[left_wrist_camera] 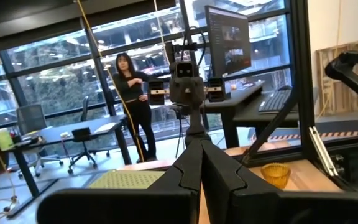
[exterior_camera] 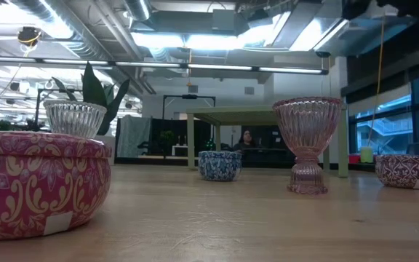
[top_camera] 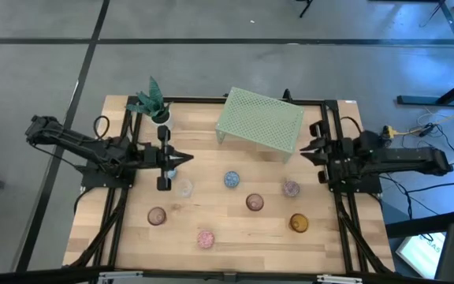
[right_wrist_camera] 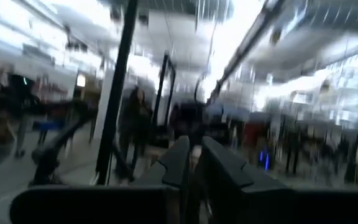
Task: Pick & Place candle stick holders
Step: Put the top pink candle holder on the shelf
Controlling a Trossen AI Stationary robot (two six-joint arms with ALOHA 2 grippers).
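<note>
Several small glass candle stick holders and patterned tins stand on the wooden table (top_camera: 235,252): a blue one (top_camera: 232,180), a clear one (top_camera: 184,188), a pinkish one (top_camera: 254,203), a purple one (top_camera: 291,188), an amber one (top_camera: 299,223), a pink one (top_camera: 205,238) and a brownish one (top_camera: 157,215). In the low view the pink one (exterior_camera: 35,182) is nearest, then the stemmed pink cup (exterior_camera: 308,142) and the blue one (exterior_camera: 220,165). My left gripper (top_camera: 183,158) is shut and empty at the table's left, above the clear holder's far side. My right gripper (top_camera: 304,148) is slightly open and empty at the right, beside the green rack (top_camera: 260,120).
The green mesh rack stands on legs at the far middle. A small potted plant (top_camera: 152,102) stands at the far left. Black frame rails (top_camera: 337,197) run along both sides. A person (left_wrist_camera: 132,106) stands in the room beyond the table.
</note>
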